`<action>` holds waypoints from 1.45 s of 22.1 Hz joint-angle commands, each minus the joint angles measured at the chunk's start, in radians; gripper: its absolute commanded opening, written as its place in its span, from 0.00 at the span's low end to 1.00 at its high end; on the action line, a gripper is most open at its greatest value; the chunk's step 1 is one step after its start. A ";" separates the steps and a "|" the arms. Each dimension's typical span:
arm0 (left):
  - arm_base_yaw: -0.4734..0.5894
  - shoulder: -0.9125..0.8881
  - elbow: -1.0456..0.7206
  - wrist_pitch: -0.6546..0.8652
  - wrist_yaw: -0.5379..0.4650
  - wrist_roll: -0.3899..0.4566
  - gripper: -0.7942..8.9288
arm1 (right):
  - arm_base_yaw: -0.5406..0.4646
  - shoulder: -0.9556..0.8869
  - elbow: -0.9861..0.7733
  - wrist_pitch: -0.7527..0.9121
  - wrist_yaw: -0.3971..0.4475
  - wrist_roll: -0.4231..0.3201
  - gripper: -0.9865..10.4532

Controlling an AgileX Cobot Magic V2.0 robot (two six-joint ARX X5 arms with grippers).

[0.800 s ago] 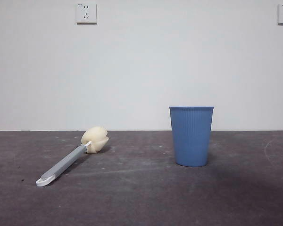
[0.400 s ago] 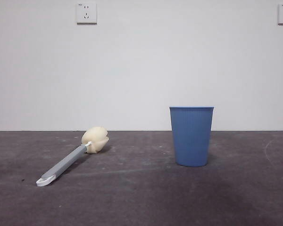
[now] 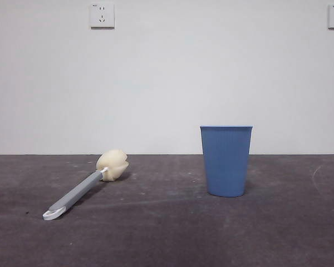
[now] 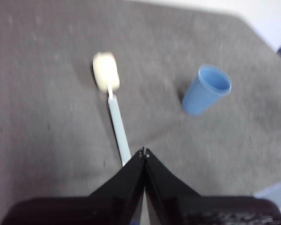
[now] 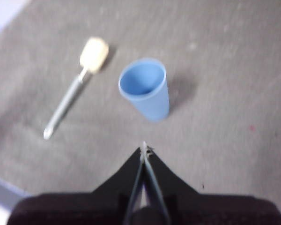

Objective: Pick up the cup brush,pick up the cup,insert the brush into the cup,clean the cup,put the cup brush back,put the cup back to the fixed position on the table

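Front view: the cup brush (image 3: 84, 186) lies flat on the dark grey counter (image 3: 167, 233), its cream-yellow sponge head toward the back wall and its white handle tip nearest the camera, the handle running diagonally. The cup (image 3: 226, 161) stands upright and mouth-up, well apart from the brush, on the other side of the scene. Two wall sockets (image 3: 102, 15) sit high on the white wall behind. Neither arm enters this view. Left wrist view: the left end effector (image 4: 144, 153) hangs above the counter with its two black jaws pressed together and nothing between them; its tips overlap the near end of the brush handle (image 4: 119, 129) in the picture, while the cup (image 4: 206, 90) stands off to one side. Right wrist view: the right end effector (image 5: 144, 149) is likewise closed and empty, held above the counter, with the cup (image 5: 146, 87) just beyond its tips and the brush (image 5: 75, 89) lying farther off beside the cup.
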 commanded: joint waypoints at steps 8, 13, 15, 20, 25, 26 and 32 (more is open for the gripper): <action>0.000 0.048 0.042 -0.140 0.000 0.140 0.07 | 0.001 0.026 0.019 -0.075 -0.002 -0.062 0.08; 0.000 0.049 0.042 -0.137 0.002 0.138 0.10 | 0.001 0.026 0.019 -0.074 -0.002 -0.061 0.18; 0.000 0.056 0.042 -0.137 0.040 0.101 0.42 | 0.001 0.026 0.019 -0.074 -0.002 -0.056 0.40; -0.016 0.074 0.043 -0.100 0.080 0.093 0.73 | 0.001 0.026 0.019 -0.065 -0.002 -0.049 0.61; -0.043 0.147 0.044 -0.011 0.129 0.060 0.73 | 0.001 0.027 0.019 -0.049 -0.003 -0.047 0.61; -0.064 0.174 0.044 0.006 0.124 0.058 0.73 | 0.001 0.027 0.019 -0.048 -0.002 -0.041 0.61; -0.269 0.394 0.044 0.109 -0.058 -0.003 0.72 | 0.001 0.029 0.019 -0.048 -0.002 -0.041 0.61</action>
